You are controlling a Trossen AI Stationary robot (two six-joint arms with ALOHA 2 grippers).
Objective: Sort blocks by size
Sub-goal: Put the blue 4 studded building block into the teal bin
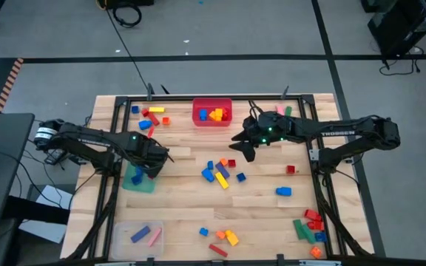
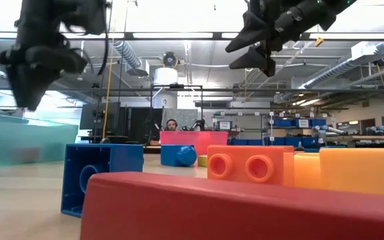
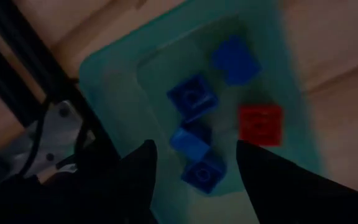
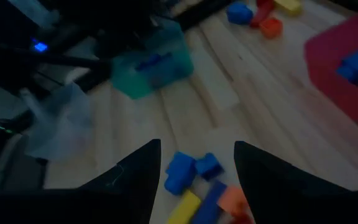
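The left gripper [image 3: 194, 163] hangs released over the green bin [image 3: 110, 68], small blocks [image 3: 193, 98] lying inside, apparently sorted there. Farther off, the right gripper [image 4: 196, 163], spread and empty, hovers above the middle cluster [image 1: 219, 171], likely choosing.

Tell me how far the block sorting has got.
Partly done: the green bin holds small blue cubes and a red one, the red bin and clear bin hold a few blocks. The left gripper hangs open over the green bin; the right gripper is open above the centre pile. Many blocks remain scattered.
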